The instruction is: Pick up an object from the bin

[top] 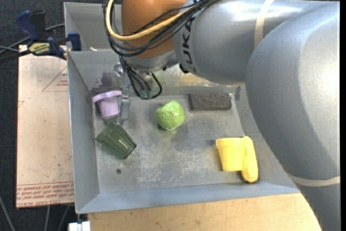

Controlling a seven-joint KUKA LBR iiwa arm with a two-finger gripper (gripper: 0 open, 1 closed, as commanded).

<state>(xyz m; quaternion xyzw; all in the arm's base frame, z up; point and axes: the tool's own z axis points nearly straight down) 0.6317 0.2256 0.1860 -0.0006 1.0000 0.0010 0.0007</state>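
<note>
Fingers first: from where I stand I can see one slim grey metal one reaching straight down along the right side of a small lilac plastic cup, touching it or very nearly so; its partner is hidden by the cup and the wrist above, so I cannot tell whether they are spread or pinching; the gripper hangs low at the left end of the grey metal bin, close to the sloping left wall, and the arm's orange cover and looped cables sit directly over it; the lilac cup looks like the thing being gone after, since the finger is set against its wall, where a two-finger grasp would get purchase; just below it a dark green ribbed plastic cup lies tipped on its side, near enough to be nudged on any lift; the other things are well apart and out of the way: a pale green crumpled ball mid-bin, a dark grey flat rectangular block by the back wall, a yellow plastic cup with a yellow banana-like object against it toward the right.
</note>
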